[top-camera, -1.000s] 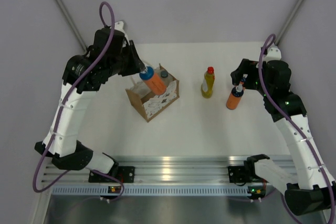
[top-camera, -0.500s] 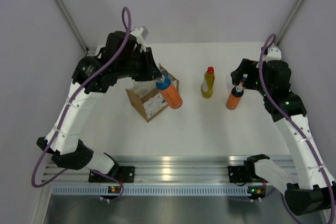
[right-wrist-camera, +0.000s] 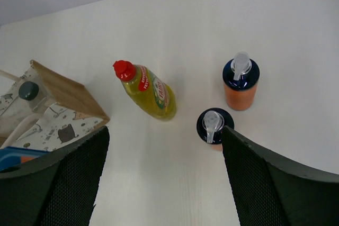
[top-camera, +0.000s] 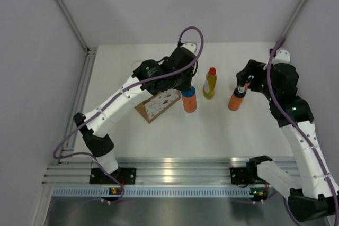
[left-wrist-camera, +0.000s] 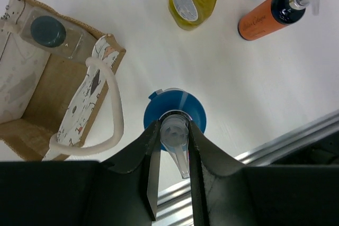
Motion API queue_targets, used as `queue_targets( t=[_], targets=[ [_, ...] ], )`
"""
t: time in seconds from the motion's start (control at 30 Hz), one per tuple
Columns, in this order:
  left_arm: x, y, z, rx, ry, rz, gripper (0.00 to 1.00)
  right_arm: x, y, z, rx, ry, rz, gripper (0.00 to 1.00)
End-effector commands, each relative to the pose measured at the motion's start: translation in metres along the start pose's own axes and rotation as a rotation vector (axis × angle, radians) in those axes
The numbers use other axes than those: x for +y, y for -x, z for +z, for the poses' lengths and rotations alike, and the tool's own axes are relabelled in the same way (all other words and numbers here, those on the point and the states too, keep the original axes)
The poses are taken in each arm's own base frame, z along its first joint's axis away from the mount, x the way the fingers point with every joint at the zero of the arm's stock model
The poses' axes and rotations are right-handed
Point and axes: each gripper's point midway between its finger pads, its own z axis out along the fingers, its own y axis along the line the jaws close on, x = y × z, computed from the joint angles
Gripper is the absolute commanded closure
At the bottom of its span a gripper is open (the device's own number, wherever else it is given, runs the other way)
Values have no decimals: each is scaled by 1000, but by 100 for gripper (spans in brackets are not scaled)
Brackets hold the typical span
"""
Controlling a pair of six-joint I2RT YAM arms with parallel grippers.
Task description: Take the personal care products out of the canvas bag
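Observation:
My left gripper (top-camera: 186, 89) is shut on the pump head of an orange bottle with a blue top (top-camera: 189, 101). It holds the bottle upright just right of the canvas bag (top-camera: 157, 104), low over the table; the left wrist view shows the jaws (left-wrist-camera: 174, 130) clamping the pump above the blue top (left-wrist-camera: 159, 117). A clear bottle with a dark grey cap (left-wrist-camera: 47, 30) stands inside the bag (left-wrist-camera: 79, 104). The yellow bottle with a red cap (top-camera: 210, 84) and two orange bottles (right-wrist-camera: 241, 80) (right-wrist-camera: 213, 125) stand on the table. My right gripper (right-wrist-camera: 164, 183) is open above them and holds nothing.
White table with grey walls behind and at both sides. An aluminium rail (top-camera: 169, 168) runs along the near edge. The bag's cream loop handle (left-wrist-camera: 114, 109) lies close to my left fingers. Bare table lies in front of the bottles.
My left arm has swung right, carrying the orange bottle out of the bag and setting it upright beside it. The right arm has barely moved.

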Motion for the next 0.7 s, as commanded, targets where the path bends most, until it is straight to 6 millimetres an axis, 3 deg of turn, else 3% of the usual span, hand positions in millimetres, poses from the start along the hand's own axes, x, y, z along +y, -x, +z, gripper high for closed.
queue_targets(
  t=[0.0, 0.4, 0.67],
  targets=[
    [-14, 54, -5, -225, -2, -30, 100, 2, 19, -21, -63, -4, 27, 16],
    [-21, 36, 98, -220, 123, 59, 100, 1, 14, -52, -84, 17, 64, 13],
    [-26, 17, 142, -172, 145, 92, 100, -1, 14, -64, -91, 14, 49, 12]
  ],
)
